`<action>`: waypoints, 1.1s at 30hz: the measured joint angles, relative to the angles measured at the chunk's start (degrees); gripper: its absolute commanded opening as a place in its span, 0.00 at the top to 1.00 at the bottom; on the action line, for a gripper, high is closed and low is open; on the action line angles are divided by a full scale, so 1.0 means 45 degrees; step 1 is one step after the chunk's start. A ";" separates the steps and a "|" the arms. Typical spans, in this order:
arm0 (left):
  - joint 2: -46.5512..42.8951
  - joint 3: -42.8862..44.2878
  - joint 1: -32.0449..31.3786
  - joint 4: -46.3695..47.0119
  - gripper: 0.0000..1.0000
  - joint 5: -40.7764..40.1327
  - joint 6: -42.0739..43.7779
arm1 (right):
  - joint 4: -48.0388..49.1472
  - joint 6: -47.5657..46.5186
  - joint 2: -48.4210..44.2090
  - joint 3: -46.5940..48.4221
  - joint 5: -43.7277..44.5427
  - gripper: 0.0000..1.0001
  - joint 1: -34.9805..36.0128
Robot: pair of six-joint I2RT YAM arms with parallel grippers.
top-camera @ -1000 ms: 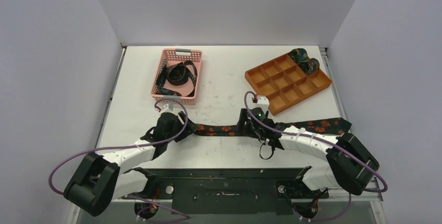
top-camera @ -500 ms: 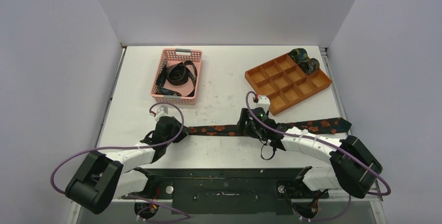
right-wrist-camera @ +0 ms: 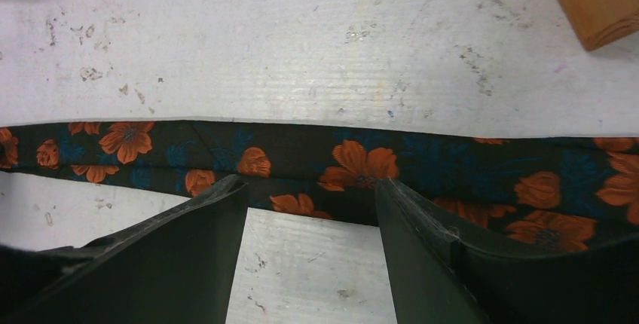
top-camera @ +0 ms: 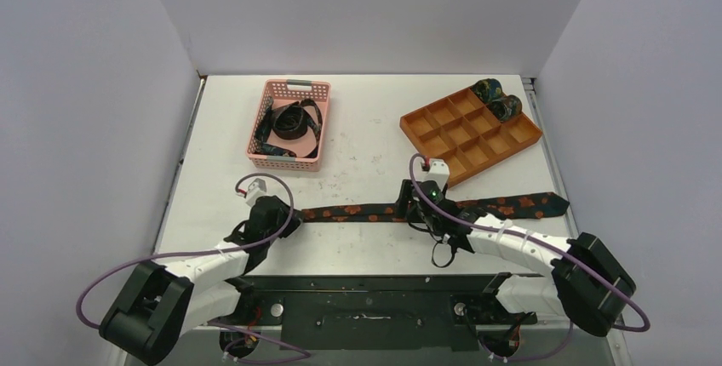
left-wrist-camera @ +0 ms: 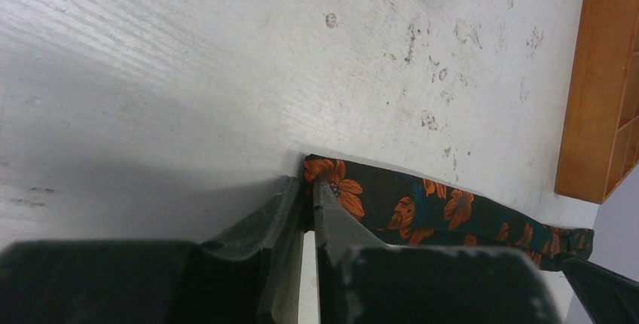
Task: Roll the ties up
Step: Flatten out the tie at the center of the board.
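Observation:
A long dark tie (top-camera: pixel 358 211) with orange flowers lies flat across the near half of the table, its wide end at the right (top-camera: pixel 545 204). My left gripper (top-camera: pixel 294 215) is shut on its narrow end; in the left wrist view the fingertips (left-wrist-camera: pixel 310 184) pinch the corner of the tie (left-wrist-camera: pixel 422 207). My right gripper (top-camera: pixel 415 208) stands open over the middle of the strip. In the right wrist view both its fingertips (right-wrist-camera: pixel 309 182) rest on the near edge of the tie (right-wrist-camera: pixel 316 154). Two rolled ties (top-camera: pixel 496 98) sit in the tray's far corner.
A pink mesh basket (top-camera: pixel 289 89) at the back left holds loose dark ties (top-camera: pixel 289 123). An orange compartment tray (top-camera: pixel 477 149) stands at the back right, close behind the right gripper. Its corner (right-wrist-camera: pixel 595 0) shows in the right wrist view.
My left gripper has shut on the tie's narrow end and drawn back to the left. The strip now lies straighter and thinner. The right gripper shifted slightly right and stayed open.

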 measured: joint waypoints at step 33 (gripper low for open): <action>-0.7839 0.0019 0.0005 -0.6319 0.13 0.1773 -0.0398 | -0.2215 -0.2832 0.3070 0.2924 0.0835 0.39 -0.0131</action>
